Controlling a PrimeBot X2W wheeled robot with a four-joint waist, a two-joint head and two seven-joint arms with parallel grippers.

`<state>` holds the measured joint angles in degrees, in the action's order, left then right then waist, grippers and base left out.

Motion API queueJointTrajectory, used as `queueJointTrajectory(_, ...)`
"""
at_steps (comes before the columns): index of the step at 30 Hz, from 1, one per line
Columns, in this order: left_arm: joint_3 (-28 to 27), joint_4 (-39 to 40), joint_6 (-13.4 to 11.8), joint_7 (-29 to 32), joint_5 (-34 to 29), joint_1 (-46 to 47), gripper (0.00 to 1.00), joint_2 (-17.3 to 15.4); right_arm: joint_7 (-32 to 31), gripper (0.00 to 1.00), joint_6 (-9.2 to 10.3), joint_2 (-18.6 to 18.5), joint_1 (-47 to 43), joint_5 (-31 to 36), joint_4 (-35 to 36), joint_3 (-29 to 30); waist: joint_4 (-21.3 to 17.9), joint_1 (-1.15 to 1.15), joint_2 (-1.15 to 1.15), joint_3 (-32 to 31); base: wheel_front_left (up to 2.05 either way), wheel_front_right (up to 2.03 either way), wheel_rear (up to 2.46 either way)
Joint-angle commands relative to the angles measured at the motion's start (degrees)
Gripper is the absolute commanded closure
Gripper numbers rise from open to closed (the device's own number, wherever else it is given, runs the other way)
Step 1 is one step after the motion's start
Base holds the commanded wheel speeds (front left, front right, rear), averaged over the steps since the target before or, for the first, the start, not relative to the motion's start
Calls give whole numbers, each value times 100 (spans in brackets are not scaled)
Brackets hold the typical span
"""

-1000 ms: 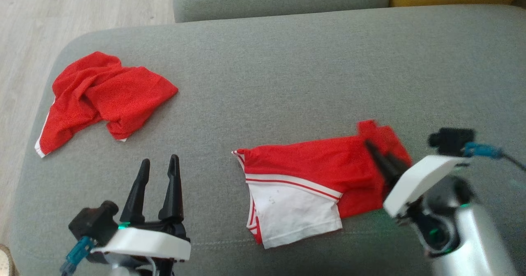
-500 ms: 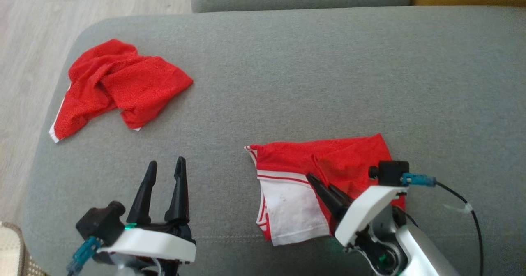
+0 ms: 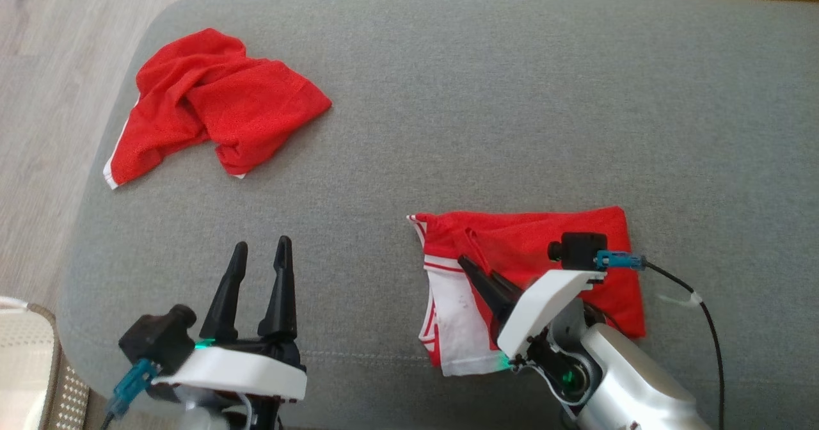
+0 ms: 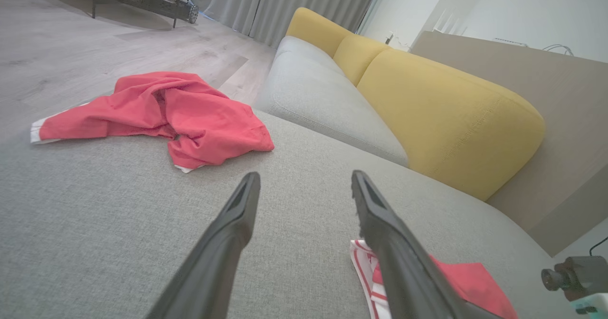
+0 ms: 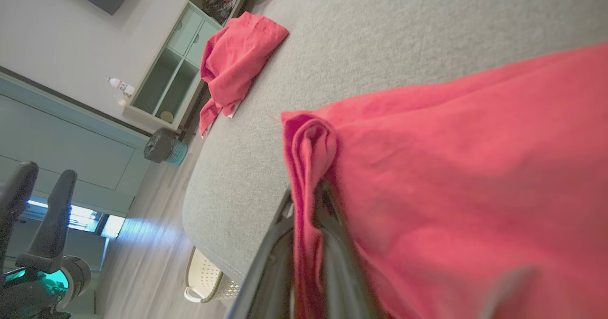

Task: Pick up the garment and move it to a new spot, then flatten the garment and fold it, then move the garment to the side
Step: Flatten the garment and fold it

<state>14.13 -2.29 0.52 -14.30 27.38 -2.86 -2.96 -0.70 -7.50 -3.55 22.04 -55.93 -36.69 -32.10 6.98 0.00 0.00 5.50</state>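
Support: grey fabric sofa seat (image 3: 512,97), rounded corners, a seam running along its near edge. Two items lie on it, well apart. Crumpled red garment (image 3: 217,110) with a white hem sits near the far-left corner. Red and white garment (image 3: 524,231) lies near the front edge, right of centre, mostly flat, white panel nearest the seam.

Head camera looks down on the sofa (image 3: 480,97); wrist cameras skim low, all three sharing the red garment (image 3: 524,231).
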Motion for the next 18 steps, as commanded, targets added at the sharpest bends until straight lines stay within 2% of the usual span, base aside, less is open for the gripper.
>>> queueJointTrajectory(1,-163,142,18,-70,9,284,0,8,122,100,1,67,262,-116,55,-169,25,0,0,25,0,0,0)
queueJointTrajectory(2,-162,130,22,-70,7,289,0,8,187,15,1,67,328,-181,-14,-260,31,0,0,31,0,0,0)
queueJointTrajectory(3,-164,120,24,-70,5,293,0,8,263,0,1,67,383,-276,-66,-334,31,0,0,34,0,0,0)
queueJointTrajectory(7,-199,88,16,-70,-2,293,0,8,483,0,1,67,607,-552,-289,-606,-28,0,0,7,0,0,0)
queueJointTrajectory(13,-240,101,-18,-70,-18,252,0,8,748,0,1,68,946,-599,-735,-624,-232,0,0,-160,0,0,0)
queueJointTrajectory(18,-259,145,-64,-70,-33,160,0,8,920,0,1,68,1289,21,-1193,-337,-456,0,0,-344,0,0,0)
